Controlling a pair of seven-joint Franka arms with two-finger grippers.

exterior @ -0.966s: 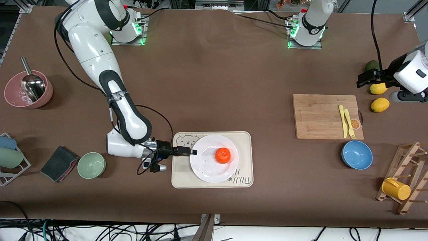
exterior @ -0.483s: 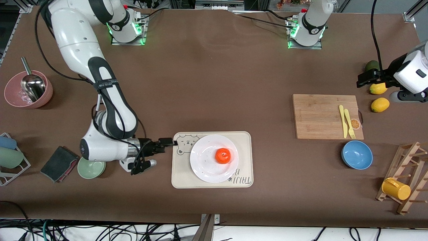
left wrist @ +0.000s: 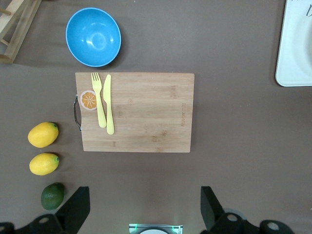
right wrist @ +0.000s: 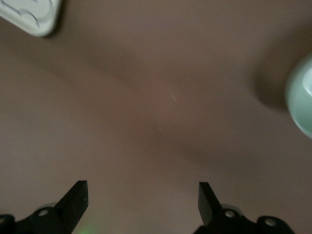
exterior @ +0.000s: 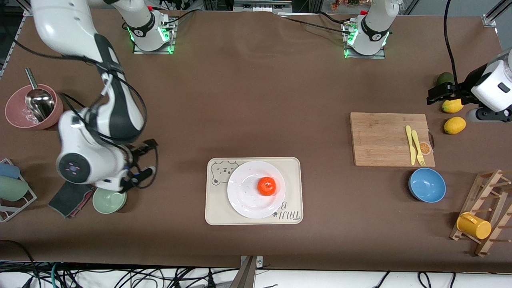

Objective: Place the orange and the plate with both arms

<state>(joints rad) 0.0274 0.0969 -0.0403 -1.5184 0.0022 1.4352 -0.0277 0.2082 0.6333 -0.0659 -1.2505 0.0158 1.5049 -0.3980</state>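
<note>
The orange (exterior: 267,186) lies on the white plate (exterior: 244,194), which rests on the cream bear-printed tray (exterior: 214,212) in the middle of the table, near the front camera. My right gripper (exterior: 149,158) is open and empty, up over bare table between the tray and the green bowl; in the right wrist view (right wrist: 141,204) its jaws stand wide apart. My left gripper (exterior: 434,96) is open and empty over the left arm's end of the table, beside the lemons; in the left wrist view (left wrist: 145,209) its jaws are also wide apart. The left arm waits.
A wooden board (exterior: 391,139) carries a yellow knife and fork (exterior: 415,146). A blue bowl (exterior: 427,185), two lemons (exterior: 454,125), a dark green fruit (exterior: 445,78) and a mug rack (exterior: 482,218) are at the left arm's end. A green bowl (exterior: 107,200), dark cloth (exterior: 71,195) and pink bowl (exterior: 34,107) are at the right arm's end.
My right gripper has drawn away from the plate's rim toward the right arm's end and risen. The plate, the orange and the left arm have not moved.
</note>
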